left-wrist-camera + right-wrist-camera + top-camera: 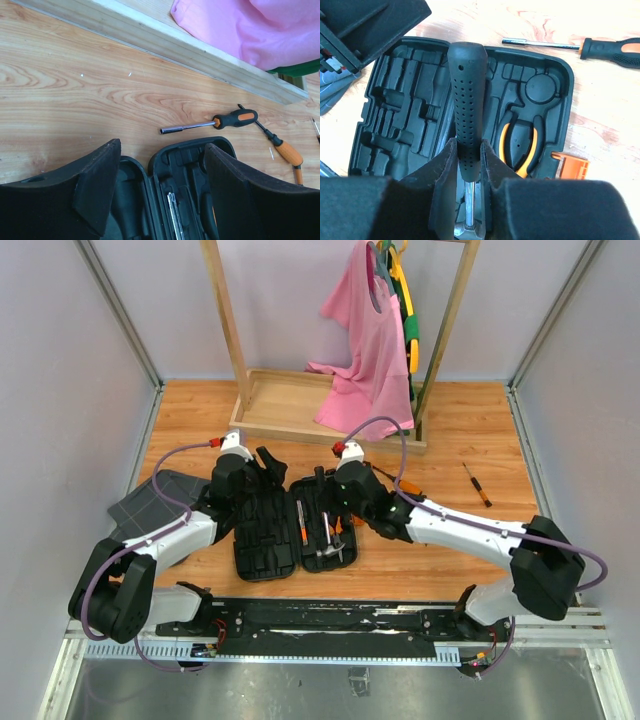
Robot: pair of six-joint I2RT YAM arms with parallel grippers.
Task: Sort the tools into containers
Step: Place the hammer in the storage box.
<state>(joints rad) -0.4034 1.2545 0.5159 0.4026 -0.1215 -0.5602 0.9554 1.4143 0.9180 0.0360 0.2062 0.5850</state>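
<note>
**Right gripper has the hammer over the open case**

Right gripper (pixel 468 162) is clamped narrow on a hammer (pixel 466 95) with a black dimpled rubber handle and a bright steel neck. The pads bite where the rubber ends, and the handle points away over the middle of the open case. The head is tucked behind the fingers, and I can't tell whether the handle touches the plastic beneath it.

That case is a black plastic hinged tool case (pixel 395 90), a rounded rectangle lying flat with both halves up and moulded slots showing. A pair of pliers with orange-and-black handles (pixel 504 142) sits in the right half, and a small orange latch (pixel 571 167) sticks out from the edge beside them.

The left gripper (pixel 162 150) hangs at the case's far rim with its fingers (pixel 95 185) spread wide and nothing between them.

Past the case, on the light wooden table (pixel 75 85), lies a steel-shafted driver with a black-and-orange grip (pixel 235 119). An orange-handled screwdriver (pixel 289 153) lies just beside its butt end. A thin little screwdriver (pixel 476 484) rests well off to the right.

A dark grey grid-patterned fabric (pixel 150 502) lies at the left. At the back, a pink T-shirt (pixel 365 350) hangs on a wooden rack (pixel 275 405).
</note>
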